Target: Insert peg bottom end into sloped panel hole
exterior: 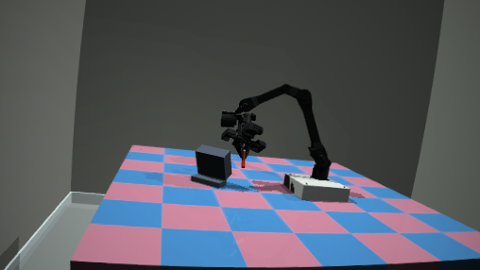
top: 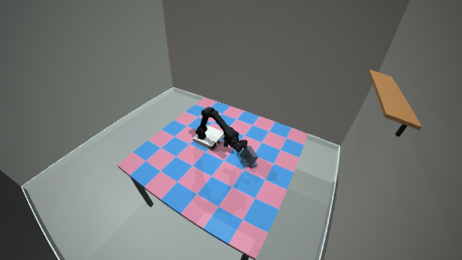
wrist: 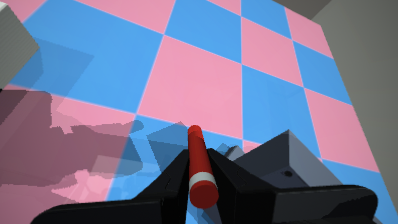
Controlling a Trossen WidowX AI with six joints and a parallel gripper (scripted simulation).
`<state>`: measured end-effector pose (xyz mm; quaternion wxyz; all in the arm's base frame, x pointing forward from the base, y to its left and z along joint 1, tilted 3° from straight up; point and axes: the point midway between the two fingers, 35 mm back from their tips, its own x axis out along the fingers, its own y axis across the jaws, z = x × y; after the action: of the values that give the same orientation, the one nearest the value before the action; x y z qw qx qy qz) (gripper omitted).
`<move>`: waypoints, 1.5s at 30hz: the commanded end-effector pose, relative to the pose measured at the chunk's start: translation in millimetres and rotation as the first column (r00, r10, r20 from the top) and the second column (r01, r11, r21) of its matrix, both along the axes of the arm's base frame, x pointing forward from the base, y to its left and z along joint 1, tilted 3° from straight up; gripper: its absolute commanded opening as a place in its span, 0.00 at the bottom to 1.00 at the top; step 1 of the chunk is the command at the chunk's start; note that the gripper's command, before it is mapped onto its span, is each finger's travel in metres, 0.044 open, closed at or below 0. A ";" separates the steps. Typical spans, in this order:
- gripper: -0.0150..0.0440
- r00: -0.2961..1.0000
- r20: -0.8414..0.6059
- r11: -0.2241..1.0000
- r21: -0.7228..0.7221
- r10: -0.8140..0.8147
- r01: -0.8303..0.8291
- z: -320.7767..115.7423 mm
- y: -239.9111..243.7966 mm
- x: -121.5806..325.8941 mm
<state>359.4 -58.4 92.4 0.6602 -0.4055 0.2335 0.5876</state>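
A round red peg [exterior: 244, 160] [wrist: 198, 152] with a white band near its upper end is held nearly upright. My gripper [exterior: 244, 152] [wrist: 197, 154] is shut on it near the upper end, and its lower end hangs above the table. The dark grey panel [top: 248, 156] [exterior: 213, 162] [wrist: 270, 156] stands beside the peg, on the right in the wrist view and left of the peg in the exterior view. Its hole [wrist: 288, 174] shows as a small dark spot in the wrist view, partly near my right finger. The peg and panel are apart. The peg cannot be made out in the top view.
The checkered pink and blue table [top: 177, 191] [exterior: 191, 217] carries the white robot base [top: 209, 136] [exterior: 323, 193] [wrist: 15, 47], to the right of the panel in the exterior view. A wooden board [top: 393, 97] is off the table at the right of the top view.
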 end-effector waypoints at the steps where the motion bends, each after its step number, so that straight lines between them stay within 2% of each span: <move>1: 0.25 1.000 0.016 1.000 0.017 -0.012 0.012 1.0 -5.0 1.3; 45: 0.25 0.969 0.123 0.964 0.185 -0.216 0.191 9.9 -71.8 0.0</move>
<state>359.1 -125.9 101.1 0.7591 -0.3616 0.1820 0.5098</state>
